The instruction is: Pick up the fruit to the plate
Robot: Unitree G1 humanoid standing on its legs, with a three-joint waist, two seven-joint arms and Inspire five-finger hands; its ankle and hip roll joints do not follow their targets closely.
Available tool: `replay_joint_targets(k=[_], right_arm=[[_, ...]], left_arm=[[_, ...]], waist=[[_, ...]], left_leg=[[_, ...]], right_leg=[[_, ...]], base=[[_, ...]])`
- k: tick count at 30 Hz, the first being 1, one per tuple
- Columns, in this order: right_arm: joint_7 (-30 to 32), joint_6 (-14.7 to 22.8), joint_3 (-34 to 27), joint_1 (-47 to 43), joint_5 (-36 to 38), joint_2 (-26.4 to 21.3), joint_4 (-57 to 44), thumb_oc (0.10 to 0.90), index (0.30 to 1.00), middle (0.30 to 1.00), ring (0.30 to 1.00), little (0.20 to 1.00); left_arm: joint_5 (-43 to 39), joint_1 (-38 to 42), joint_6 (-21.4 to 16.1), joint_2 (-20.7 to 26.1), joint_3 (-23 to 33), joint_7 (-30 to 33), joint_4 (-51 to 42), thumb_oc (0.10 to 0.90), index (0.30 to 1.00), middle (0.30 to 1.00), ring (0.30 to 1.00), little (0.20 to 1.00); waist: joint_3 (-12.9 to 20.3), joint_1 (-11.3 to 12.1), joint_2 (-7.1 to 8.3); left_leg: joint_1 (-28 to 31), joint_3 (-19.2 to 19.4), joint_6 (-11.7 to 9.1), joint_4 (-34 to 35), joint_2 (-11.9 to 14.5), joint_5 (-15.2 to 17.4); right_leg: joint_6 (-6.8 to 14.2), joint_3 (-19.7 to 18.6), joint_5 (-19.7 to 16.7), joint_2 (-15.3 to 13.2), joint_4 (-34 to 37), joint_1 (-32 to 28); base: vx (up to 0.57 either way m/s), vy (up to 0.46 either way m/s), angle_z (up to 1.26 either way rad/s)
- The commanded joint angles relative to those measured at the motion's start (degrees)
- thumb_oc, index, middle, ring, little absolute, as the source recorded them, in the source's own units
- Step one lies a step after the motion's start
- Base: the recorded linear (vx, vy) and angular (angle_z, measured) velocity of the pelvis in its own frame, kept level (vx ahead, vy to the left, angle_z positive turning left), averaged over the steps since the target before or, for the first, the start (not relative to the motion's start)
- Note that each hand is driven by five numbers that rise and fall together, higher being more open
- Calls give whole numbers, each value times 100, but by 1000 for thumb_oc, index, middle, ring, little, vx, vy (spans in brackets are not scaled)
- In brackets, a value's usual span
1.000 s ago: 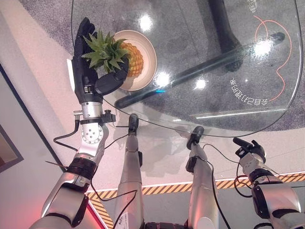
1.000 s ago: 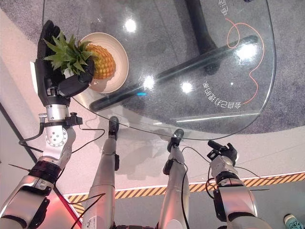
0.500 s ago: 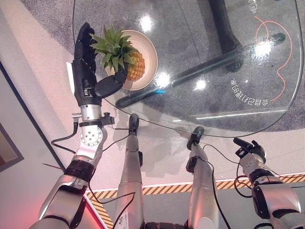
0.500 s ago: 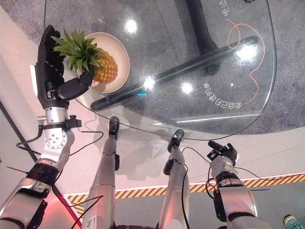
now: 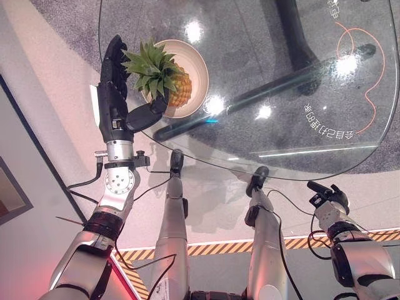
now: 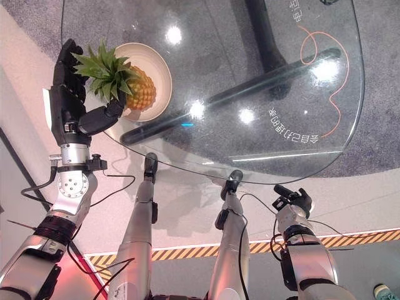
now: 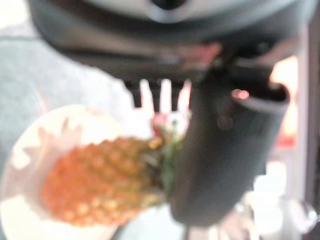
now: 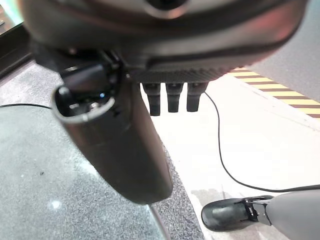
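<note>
A pineapple (image 5: 177,89) with a green crown rests on a round cream plate (image 5: 195,57) at the left part of the glass table (image 5: 281,106). My left hand (image 5: 112,107) stands just left of the crown, open, with straight fingers behind the leaves. Its thumb (image 5: 145,114) reaches toward the base of the crown. In the left wrist view the pineapple (image 7: 95,185) lies on the plate (image 7: 20,165) beside the thumb (image 7: 220,150). My right hand (image 5: 326,195) hangs below the table's near edge, open and holding nothing.
The table's dark base (image 5: 294,69) shows through the glass. An orange line and print mark the glass at the far right (image 5: 369,94). A yellow-black striped band (image 5: 212,248) runs across the floor. A dark panel (image 5: 12,194) stands at the left.
The pineapple has shifted further over the plate, its crown swinging up and away from my palm. My left hand's fingers have stayed straight. The right hand has stayed still.
</note>
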State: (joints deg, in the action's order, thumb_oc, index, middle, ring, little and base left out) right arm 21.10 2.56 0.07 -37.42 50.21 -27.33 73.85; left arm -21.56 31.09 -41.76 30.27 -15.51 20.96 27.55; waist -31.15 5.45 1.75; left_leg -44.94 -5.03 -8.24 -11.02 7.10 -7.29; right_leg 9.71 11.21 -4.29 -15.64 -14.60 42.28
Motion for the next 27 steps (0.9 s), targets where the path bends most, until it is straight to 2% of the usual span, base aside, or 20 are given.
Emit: replay_joint_targets(k=[1, 9, 16, 27], right_arm=[[-2, 267, -109, 10, 183, -608, -48, 800, 900, 900, 900, 900], [-9, 284, -107, 44, 255, -648, -25, 800, 900, 900, 900, 900], [-15, 237, -66, -45, 273, -693, -1, 800, 900, 900, 900, 900], [0, 218, -57, -62, 273, -745, 9, 800, 900, 900, 900, 900]], left_arm=[[371, 138, -384, 82, -3, 203, -264, 800, 900, 900, 900, 900], [927, -76, -409, 145, -235, 351, -348, 800, 900, 900, 900, 900], [1245, 47, -421, 249, -409, 585, -389, 800, 900, 900, 900, 900], [1207, 108, -415, 332, -478, 782, -398, 800, 900, 900, 900, 900]], waist=[[135, 125, -194], [135, 184, -248], [135, 173, -263], [135, 152, -277]], left_leg=[[111, 194, 478, -263, -47, 546], [153, 176, 485, -262, -64, 550], [149, 166, 478, -261, -45, 540], [185, 191, 465, -240, -38, 530]], right_leg=[[-102, 346, -135, -100, 197, -89], [-107, 387, -115, -138, 158, -130], [-106, 377, -116, -155, 135, -107], [-102, 358, -118, -152, 141, -119]], base=[[0, 0, 0], [0, 0, 0], [0, 0, 0], [0, 0, 0]])
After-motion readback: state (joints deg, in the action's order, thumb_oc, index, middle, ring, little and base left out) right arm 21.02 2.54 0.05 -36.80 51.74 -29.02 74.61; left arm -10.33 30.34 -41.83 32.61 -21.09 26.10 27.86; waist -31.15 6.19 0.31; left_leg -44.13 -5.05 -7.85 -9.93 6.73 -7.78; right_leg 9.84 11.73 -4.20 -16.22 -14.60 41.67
